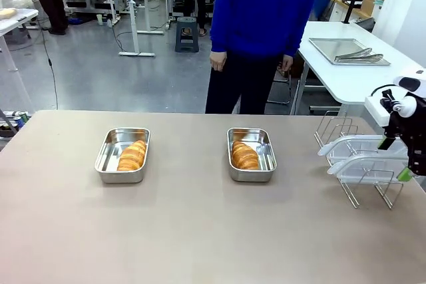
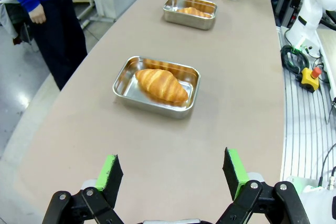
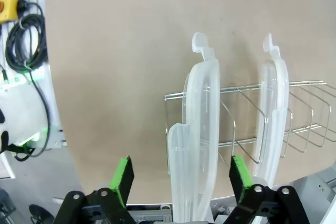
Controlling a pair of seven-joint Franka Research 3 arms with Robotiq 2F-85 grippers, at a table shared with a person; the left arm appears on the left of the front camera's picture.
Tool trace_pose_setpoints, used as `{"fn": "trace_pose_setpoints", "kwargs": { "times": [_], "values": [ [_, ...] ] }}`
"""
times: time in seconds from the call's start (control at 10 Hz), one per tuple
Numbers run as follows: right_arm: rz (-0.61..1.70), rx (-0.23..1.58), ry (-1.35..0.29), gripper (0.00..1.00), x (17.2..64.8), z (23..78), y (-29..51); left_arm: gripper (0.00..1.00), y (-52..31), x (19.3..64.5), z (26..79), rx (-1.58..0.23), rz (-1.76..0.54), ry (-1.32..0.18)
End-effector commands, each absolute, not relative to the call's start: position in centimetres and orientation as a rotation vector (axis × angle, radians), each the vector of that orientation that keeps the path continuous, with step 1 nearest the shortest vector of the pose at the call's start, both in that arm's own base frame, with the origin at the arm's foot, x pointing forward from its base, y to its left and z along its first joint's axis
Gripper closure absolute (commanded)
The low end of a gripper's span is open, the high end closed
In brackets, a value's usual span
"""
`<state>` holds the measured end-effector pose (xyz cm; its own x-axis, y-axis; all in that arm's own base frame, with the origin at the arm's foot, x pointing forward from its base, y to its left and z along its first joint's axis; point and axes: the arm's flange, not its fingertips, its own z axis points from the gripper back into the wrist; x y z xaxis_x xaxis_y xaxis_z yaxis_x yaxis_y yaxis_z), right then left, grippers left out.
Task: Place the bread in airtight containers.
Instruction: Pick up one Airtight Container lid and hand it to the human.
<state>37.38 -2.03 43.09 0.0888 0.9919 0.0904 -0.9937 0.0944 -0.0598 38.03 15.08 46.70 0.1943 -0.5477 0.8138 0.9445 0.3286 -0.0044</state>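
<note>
In the front view, on the table [image 1: 200, 231], the tin left of centre [image 1: 108, 151] holds one croissant [image 1: 132, 155]. The tin right of centre [image 1: 264, 145] holds the other croissant [image 1: 244, 156]. Both tins are uncovered. At the right edge, two clear lids [image 1: 363, 145] stand on edge in a wire rack [image 1: 333, 128]. The right pincer [image 3: 181, 169] is spread astride one lid. The left pincer [image 2: 172, 163] is spread above bare table.
</note>
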Motion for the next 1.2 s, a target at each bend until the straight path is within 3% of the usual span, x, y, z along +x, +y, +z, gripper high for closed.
{"fn": "trace_pose_setpoints", "kwargs": {
  "times": [0.0,0.1,0.2,0.3,0.4,0.5,1.1],
  "values": [
    [1.474,-0.021,-0.112,0.59,37.3,42.6,-1.9,0.0,15.1,37.9,46.6,-0.584,-1.152,-0.833],
    [1.474,-0.021,-0.117,1.0,37.3,42.7,-1.9,0.0,15.1,37.9,46.6,-0.584,-1.152,-0.833],
    [1.474,-0.028,-0.118,0.64,37.3,42.8,-1.9,0.0,15.1,37.9,46.6,-0.584,-1.152,-0.833],
    [1.471,-0.032,-0.118,1.0,37.2,42.9,-1.9,0.0,15.1,37.9,46.6,-0.584,-1.152,-0.833],
    [1.469,-0.045,-0.116,0.87,37.1,43.0,-1.9,0.0,15.1,37.9,46.6,-0.584,-1.152,-0.833],
    [1.468,-0.05,-0.118,1.0,37.0,43.1,-1.9,0.0,15.1,37.9,46.6,-0.584,-1.152,-0.833],
    [1.441,-0.093,-0.139,1.0,36.5,45.3,-1.7,0.0,15.1,37.9,46.6,-0.584,-1.152,-0.833]
  ]
}}
